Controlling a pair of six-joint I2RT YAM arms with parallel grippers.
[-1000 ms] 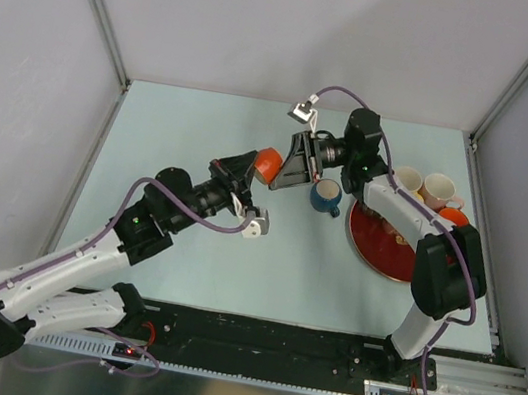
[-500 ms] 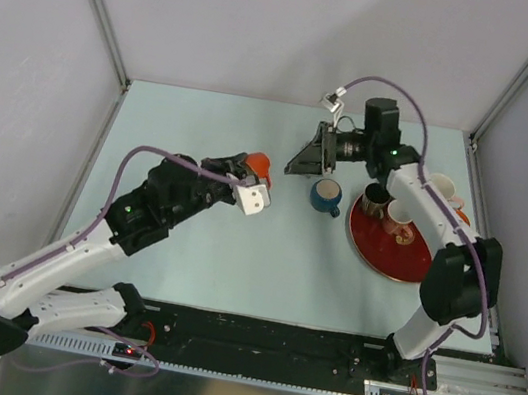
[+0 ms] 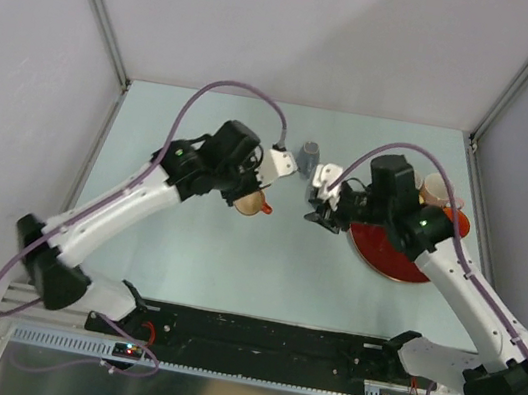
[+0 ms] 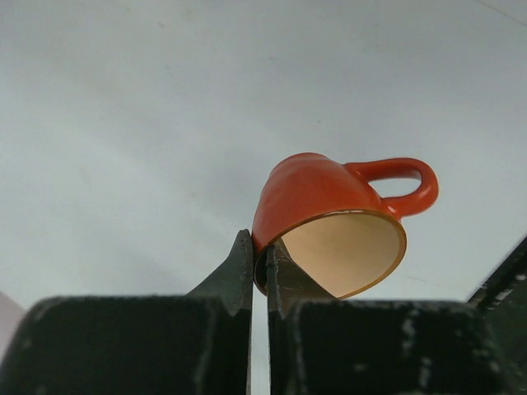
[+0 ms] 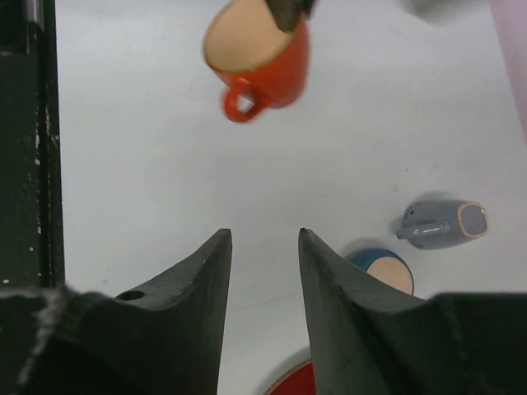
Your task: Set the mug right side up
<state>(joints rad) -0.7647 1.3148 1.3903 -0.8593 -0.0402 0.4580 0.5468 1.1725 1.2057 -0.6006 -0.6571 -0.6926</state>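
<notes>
Orange mug (image 4: 317,193) pinched by its rim in left gripper (image 4: 258,251), held tilted off the table (image 3: 234,253), centre-left of the top view. Right gripper (image 5: 263,243) spread wide, empty. Risk: thin rim pinch slips during rotation and the mug drops.

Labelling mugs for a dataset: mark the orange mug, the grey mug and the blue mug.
orange mug (image 4: 317,193), left wrist view, outer wall.
grey mug (image 5: 435,223), right wrist view, its side wall.
blue mug (image 5: 389,276), right wrist view, pale inside.
</notes>
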